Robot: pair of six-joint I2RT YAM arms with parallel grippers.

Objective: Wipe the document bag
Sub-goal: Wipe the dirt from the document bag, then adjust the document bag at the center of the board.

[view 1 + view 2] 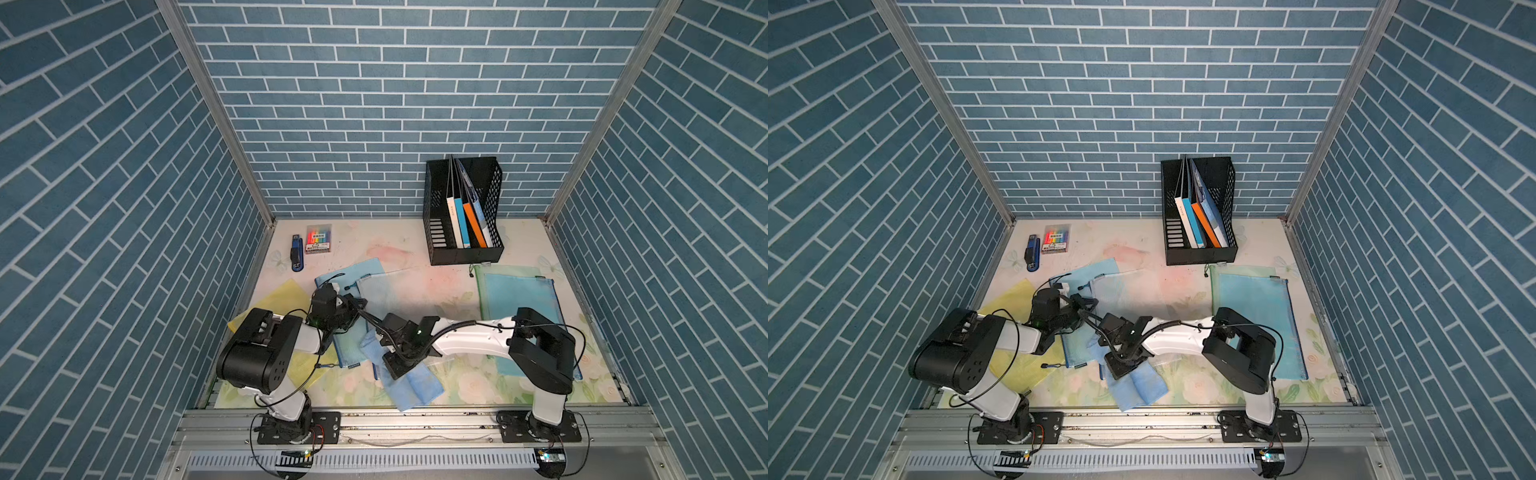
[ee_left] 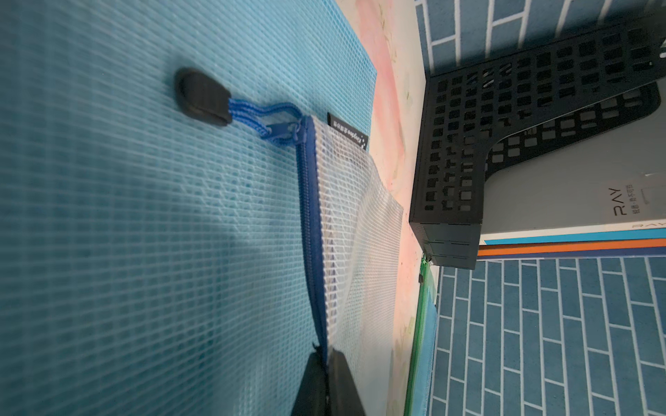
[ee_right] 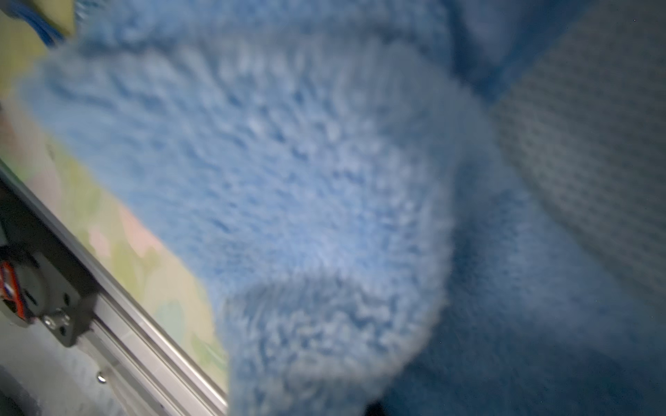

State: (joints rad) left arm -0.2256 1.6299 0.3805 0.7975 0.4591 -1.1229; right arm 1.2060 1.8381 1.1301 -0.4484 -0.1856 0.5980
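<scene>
Translucent white mesh document bag (image 1: 388, 291) (image 2: 355, 223) with a blue zipper is lying flat mid-table on the floral tabletop (image 1: 415, 255), its left edge overlapping a light blue mesh pouch (image 1: 353, 270) (image 2: 144, 187). Left gripper (image 1: 353, 306) (image 2: 326, 383) is pinching the document bag's zipper edge, jaws pressed together on it (clearest in the left wrist view). Right gripper (image 1: 397, 368) (image 1: 1121, 365) is sitting at the bag's near edge, jaws closed on a fluffy blue microfibre cloth (image 1: 415, 388) (image 3: 288, 180), which is bunching up against the wrist camera and spreading toward the near rail; the pile is hiding the fingers themselves. Yellow plastic sheet (image 1: 286, 291) is lying under the left arm. Green-edged blue mesh pouch (image 1: 515, 299) is lying at right, apart from the document bag. Black perforated file rack (image 1: 494, 187) holding books is standing far right against the wall. Blue stapler (image 1: 296, 257) and marker pack (image 1: 319, 240) are sitting far left.
</scene>
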